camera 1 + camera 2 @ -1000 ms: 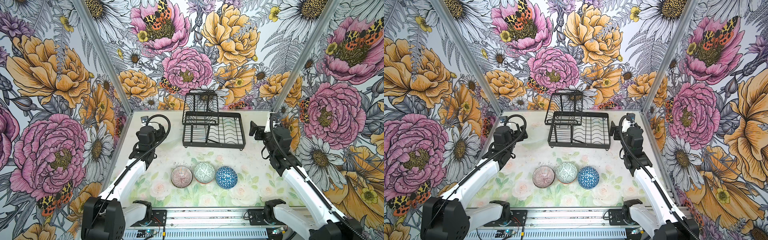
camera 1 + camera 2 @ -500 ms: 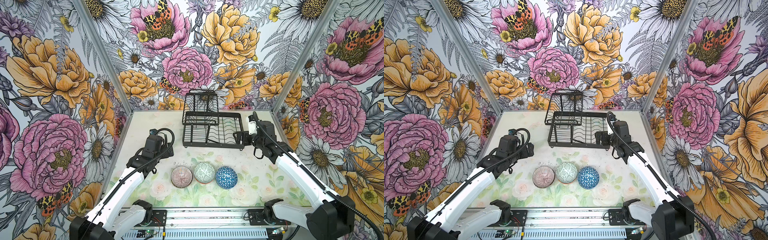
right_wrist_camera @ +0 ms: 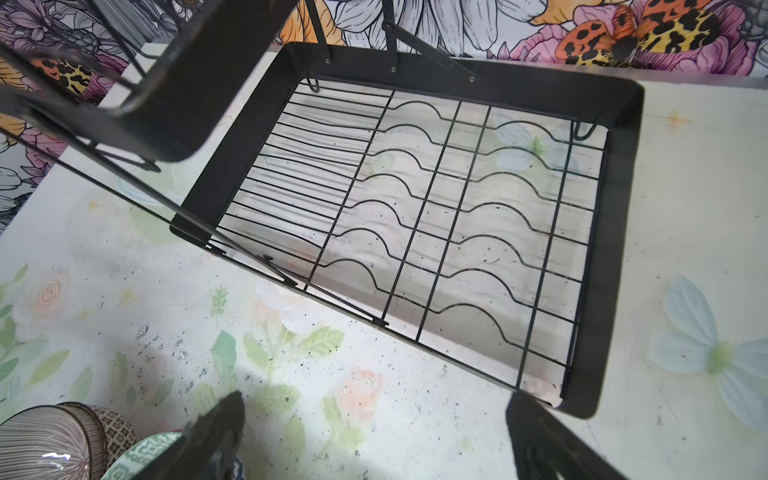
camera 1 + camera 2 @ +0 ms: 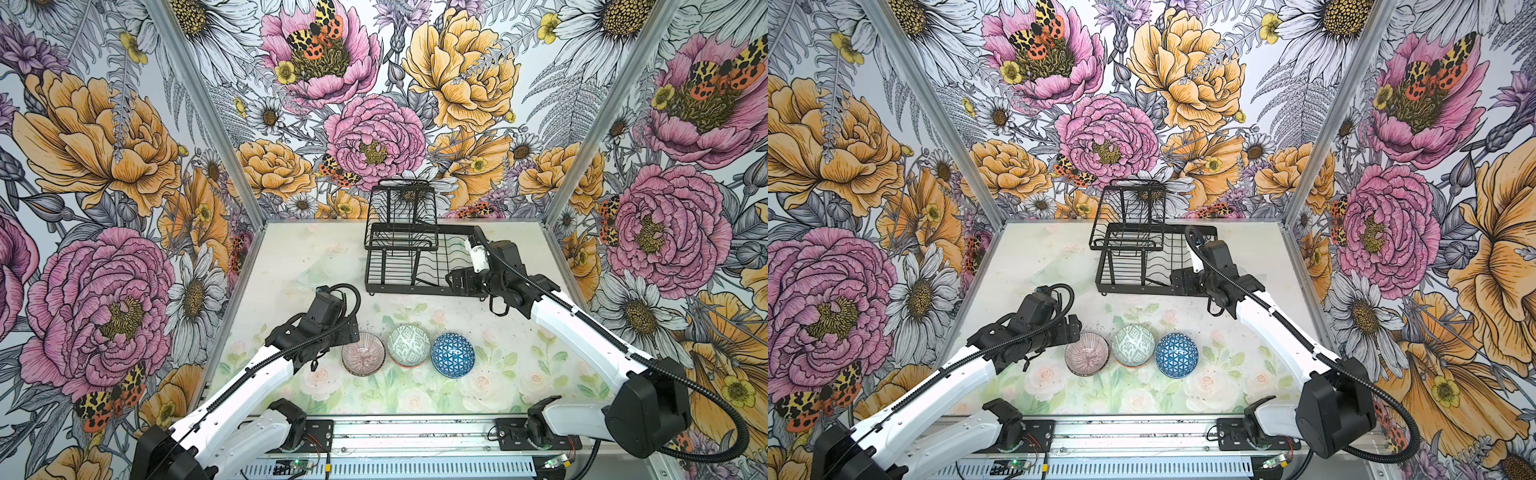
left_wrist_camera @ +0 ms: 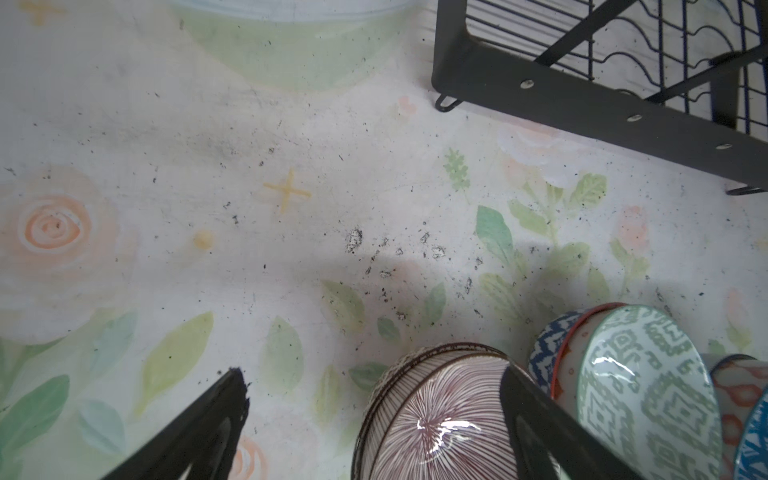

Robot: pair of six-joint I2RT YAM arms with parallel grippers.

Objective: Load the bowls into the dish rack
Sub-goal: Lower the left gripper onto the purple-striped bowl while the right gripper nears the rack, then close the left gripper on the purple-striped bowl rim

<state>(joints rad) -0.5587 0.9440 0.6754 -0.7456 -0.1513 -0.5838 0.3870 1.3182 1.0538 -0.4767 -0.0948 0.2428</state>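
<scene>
Black fingers spread wide, the left end effector (image 5: 374, 380) hangs low in front of the dish rack (image 4: 407, 287), off its left corner, above and just left of the pink-lined bowl (image 4: 361, 359), not yet straddling it. Next in the row, all well in front of the rack's near wall on the worktop (image 4: 291, 291), sit the grey-green bowl (image 4: 409, 345) and the blue-triangled bowl (image 4: 453, 355). The right end effector (image 3: 376, 399), released and empty, hovers at the rack's near right corner.

No bowl stands in the rack's slots or its raised tier (image 4: 401, 203), so the loading appears wholly ahead, with a first pick apparently being lined up. Further bowls seem nested under the three; only rims peep out, so their number is unclear. The right arm hides the rack's right end in both top views.
</scene>
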